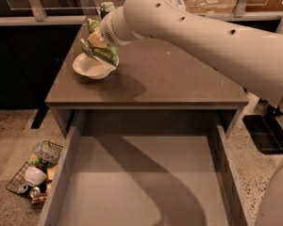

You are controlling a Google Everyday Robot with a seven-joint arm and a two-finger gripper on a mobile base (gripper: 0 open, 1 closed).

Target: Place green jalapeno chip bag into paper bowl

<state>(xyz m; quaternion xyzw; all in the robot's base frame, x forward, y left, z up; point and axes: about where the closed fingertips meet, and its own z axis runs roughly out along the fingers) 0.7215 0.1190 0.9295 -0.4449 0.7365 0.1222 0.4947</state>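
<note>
The green jalapeno chip bag (100, 50) is crumpled and hangs from my gripper (97, 37) just above the paper bowl (88, 68). Its lower end reaches down to the bowl's right rim. The bowl sits on the left part of the grey tabletop (165, 74). My white arm comes in from the upper right and hides most of the gripper, which is shut on the bag's upper part.
A green drink can (106, 7) stands at the table's back edge. A large open drawer (141, 182) juts out below the front edge. A wire basket (35, 173) with cups and cans lies on the floor at left.
</note>
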